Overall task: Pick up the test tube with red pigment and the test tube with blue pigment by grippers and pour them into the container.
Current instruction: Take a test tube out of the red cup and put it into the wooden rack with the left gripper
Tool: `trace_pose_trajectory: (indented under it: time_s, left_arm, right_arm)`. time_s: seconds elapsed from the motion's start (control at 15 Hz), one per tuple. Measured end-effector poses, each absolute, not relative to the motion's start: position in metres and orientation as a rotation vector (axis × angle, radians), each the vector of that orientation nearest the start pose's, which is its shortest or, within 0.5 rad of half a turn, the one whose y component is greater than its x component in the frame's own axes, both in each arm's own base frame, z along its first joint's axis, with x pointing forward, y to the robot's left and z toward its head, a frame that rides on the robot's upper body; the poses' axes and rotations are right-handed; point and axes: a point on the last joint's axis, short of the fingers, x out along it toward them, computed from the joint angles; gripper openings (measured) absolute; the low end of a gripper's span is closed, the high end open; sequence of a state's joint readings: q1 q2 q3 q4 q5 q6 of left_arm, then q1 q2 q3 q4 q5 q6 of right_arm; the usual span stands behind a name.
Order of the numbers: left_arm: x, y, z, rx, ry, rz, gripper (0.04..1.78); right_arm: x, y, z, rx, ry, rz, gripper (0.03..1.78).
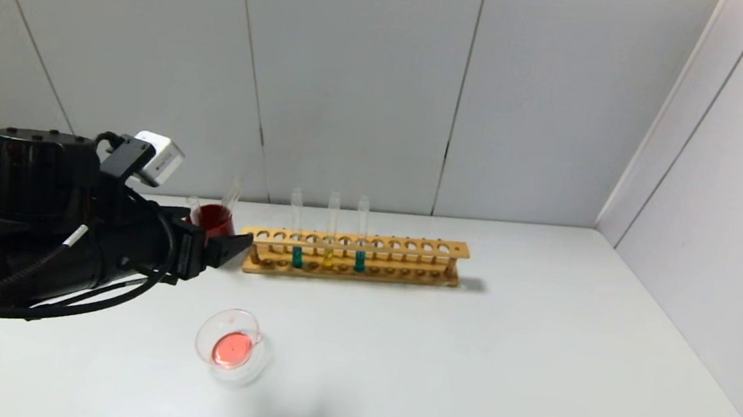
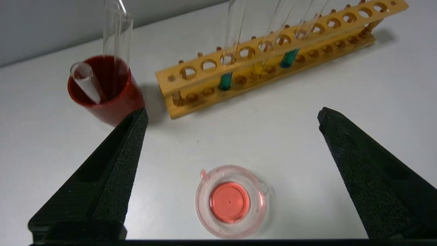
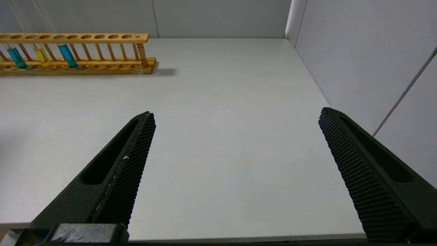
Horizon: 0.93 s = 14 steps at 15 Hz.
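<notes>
- Currently left end effector (image 2: 232, 116) released, hovering above worktop (image 1: 500, 360) near container (image 1: 232, 348).
- Right end effector (image 3: 235, 116) released, high over worktop, out of head view.
- Rack tubes cut off in wrist views.

Wide-spread left hand (image 2: 232, 116) above container (image 2: 231, 201) of red liquid

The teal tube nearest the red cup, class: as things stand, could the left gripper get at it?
Probably yes. The left gripper is open and empty above the table, facing the rack. That teal tube stands upright with its top exposed; only the yellow tube stands beside it.
</notes>
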<state>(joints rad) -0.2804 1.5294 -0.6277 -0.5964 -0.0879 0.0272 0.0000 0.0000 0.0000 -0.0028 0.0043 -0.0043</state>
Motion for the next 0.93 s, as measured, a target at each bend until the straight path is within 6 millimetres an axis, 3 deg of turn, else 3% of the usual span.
trace_pose_trajectory:
  time_s: [0.33, 0.93]
  left_arm:
    - [0.272, -0.082, 0.165, 0.150, 0.126, -0.223, 1.75]
    - [0.277, -0.085, 0.145, 0.166, 0.210, -0.229, 1.75]
  right_arm:
    - [-0.023, 0.000, 0.076, -0.004, -0.002, 0.004, 1.75]
    - [-0.023, 0.000, 0.076, -0.004, -0.002, 0.004, 1.75]
